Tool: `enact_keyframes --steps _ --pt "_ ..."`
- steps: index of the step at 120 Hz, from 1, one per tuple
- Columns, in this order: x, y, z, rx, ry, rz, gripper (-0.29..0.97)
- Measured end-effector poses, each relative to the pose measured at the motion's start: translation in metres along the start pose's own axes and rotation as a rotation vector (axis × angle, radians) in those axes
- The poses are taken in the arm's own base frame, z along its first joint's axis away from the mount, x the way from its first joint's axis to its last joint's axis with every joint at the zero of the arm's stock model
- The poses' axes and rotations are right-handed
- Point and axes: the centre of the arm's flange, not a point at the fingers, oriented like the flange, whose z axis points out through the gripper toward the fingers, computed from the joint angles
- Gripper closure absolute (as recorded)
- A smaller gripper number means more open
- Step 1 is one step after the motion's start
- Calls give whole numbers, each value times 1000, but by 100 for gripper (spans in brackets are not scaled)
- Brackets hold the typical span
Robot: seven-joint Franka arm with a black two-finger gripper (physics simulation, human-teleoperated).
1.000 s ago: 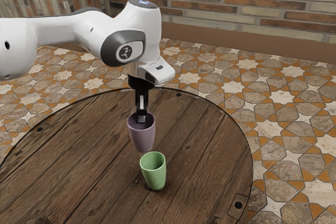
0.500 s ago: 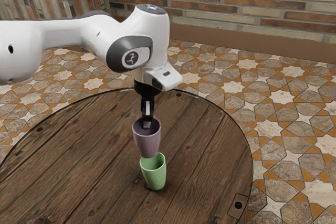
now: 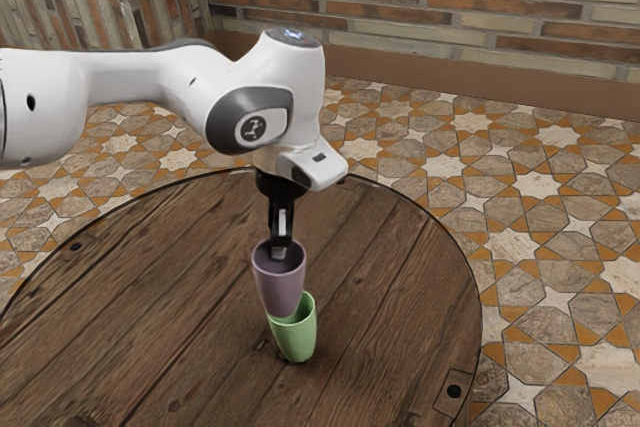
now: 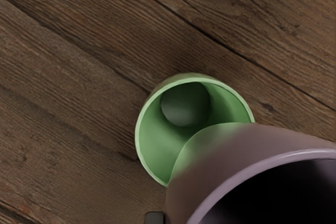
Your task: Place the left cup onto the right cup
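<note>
Exterior view had the arm (image 3: 120, 97) coming in from the left, with the gripper (image 3: 281, 244) pinched narrow on the rim of the purple cup (image 3: 277, 282), one finger inside and one outside as far as I could tell. That cup was tilted a bit and its bottom end was just over the mouth of the green cup (image 3: 297, 332), which stood upright on the round wooden table (image 3: 130, 287). Wrist view looked past the purple cup (image 4: 236, 156) into the green cup (image 4: 157, 140), with the purple one covering part of the opening
</note>
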Motion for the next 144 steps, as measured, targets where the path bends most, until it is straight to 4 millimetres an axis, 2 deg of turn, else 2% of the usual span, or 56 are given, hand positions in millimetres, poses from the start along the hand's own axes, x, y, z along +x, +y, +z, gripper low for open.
enact_keyframes --steps 57,93,123,144 --pt "1 -5 13 -2 -17 -21 79" --pt "5 -6 9 31 -16 -9 79" --pt "16 1 14 36 -25 14 79" --pt "21 -3 14 50 -24 16 79"
